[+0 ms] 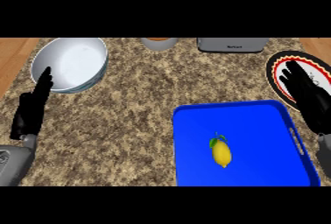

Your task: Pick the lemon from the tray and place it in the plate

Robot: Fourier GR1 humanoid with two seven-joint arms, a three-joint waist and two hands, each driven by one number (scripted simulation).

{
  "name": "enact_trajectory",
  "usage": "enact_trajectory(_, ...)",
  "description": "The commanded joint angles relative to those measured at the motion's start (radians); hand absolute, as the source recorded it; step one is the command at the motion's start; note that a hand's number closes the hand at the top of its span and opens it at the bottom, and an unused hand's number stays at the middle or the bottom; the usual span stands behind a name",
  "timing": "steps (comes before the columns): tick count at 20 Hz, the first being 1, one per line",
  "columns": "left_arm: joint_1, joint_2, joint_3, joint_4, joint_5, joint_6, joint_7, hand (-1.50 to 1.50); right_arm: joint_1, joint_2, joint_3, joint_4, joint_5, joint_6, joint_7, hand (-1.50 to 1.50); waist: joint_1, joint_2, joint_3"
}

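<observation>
The lemon lies on the blue tray, a little left of the tray's middle and towards its near edge, long axis pointing away from me, with a small green leaf at its far tip. Nothing touches it.

My right hand is over the near part of the plate at the right edge of the counter, fingers straight and spread, pointing away from me, holding nothing. The plate has a black rim with a red and white patterned ring inside it; my hand covers much of its face. It sits just beyond the tray's far right corner, and my hand is well apart from the lemon.

My left hand rests at the left edge, fingers up and held together, straight, empty. Its fingertips overlap the near rim of a white bowl at the far left of the counter; whether they touch it I cannot tell.

Along the far edge stand a pale cup with an orange top and a grey appliance. There is a small dark mark of lettering on the appliance's front, possibly a brand name, but I cannot read it. I see no other writing.
</observation>
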Motion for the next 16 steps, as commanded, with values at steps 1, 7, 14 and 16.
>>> enact_trajectory(1, 0.058, -0.085, -0.037, -0.083, -0.008, 0.040, 0.069, 0.00, -0.002, -0.025, -0.037, -0.084, 0.005, 0.019, 0.005, 1.50, -0.007, 0.008, 0.010)
enact_trajectory(7, 0.130, -0.198, -0.079, -0.038, 0.133, -0.059, 0.089, 0.00, -0.122, -0.345, 0.023, -0.070, 0.360, 0.053, -0.073, 1.50, -0.016, 0.016, -0.028)
enact_trajectory(14, 0.189, -0.274, -0.071, -0.040, 0.211, -0.121, 0.078, 0.00, 0.076, 0.059, -0.064, -0.048, 0.317, -0.251, -0.395, -1.50, -0.012, 0.013, 0.011)
enact_trajectory(16, 0.219, -0.294, -0.093, -0.053, 0.172, -0.116, 0.074, 0.00, 0.100, 0.033, -0.108, 0.000, 0.308, -0.153, -0.465, -1.50, -0.009, 0.012, 0.011)
